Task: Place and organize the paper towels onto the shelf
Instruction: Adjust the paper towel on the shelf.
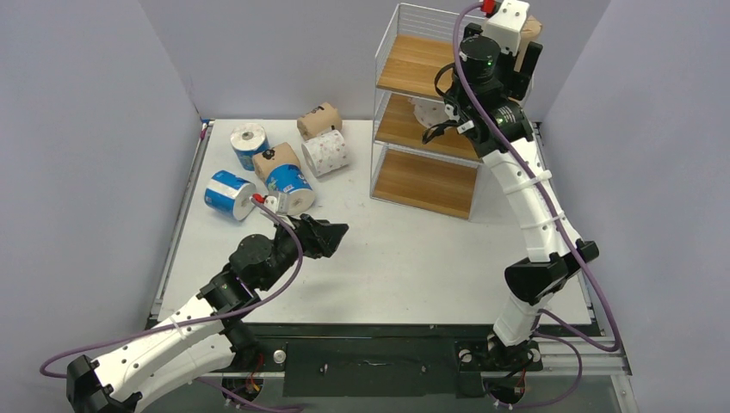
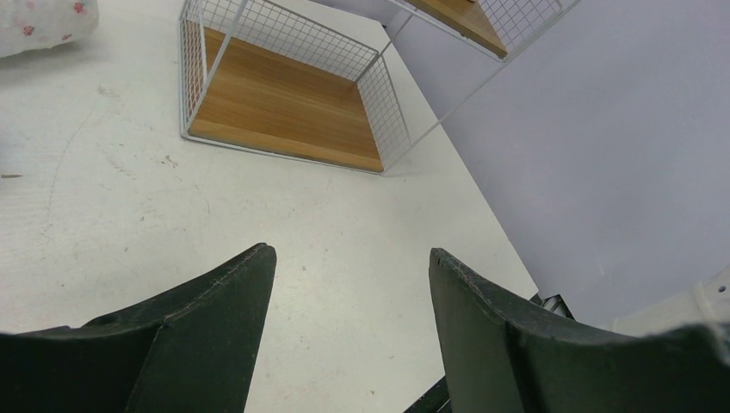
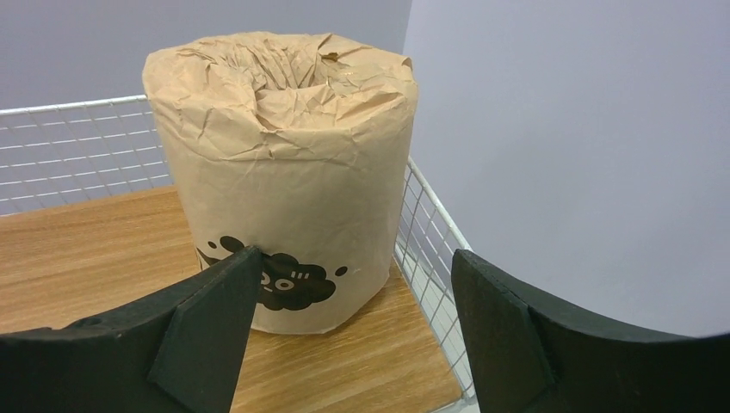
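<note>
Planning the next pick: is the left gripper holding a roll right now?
No: the left gripper is open, and only the white table shows between its jaws.

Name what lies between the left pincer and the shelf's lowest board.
Nothing: only bare white table separates the left pincer from the shelf, seen clearest in the left wrist view.

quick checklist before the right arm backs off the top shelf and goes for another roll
1. brown roll upright on top board: ok
2. right gripper, jaws open: ok
3. right gripper clear of the brown roll: cannot tell, one finger overlaps it in the wrist view
4. left gripper, jaws open, nothing held: ok
5. every roll shelved: not ok, loose rolls lie on the table
</note>
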